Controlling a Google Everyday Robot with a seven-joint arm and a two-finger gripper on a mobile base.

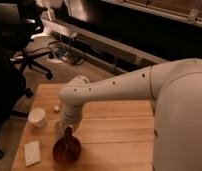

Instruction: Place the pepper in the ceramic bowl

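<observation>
While gripper (pixel 68 138) hangs over ceramic bowl (pixel 59 153), grip unclear; wooden table (pixel 119 130).

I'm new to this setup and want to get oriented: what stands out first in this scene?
A big white arm sweeps across the wooden table, its tool held above the ceramic bowl near the front-left edge. A white cup stands farther left.

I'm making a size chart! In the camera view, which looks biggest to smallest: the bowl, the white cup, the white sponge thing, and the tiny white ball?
1. Bowl, with the gripper over it
2. Cup and sponge: look alike, no ranking
3. Ball, smallest
</observation>
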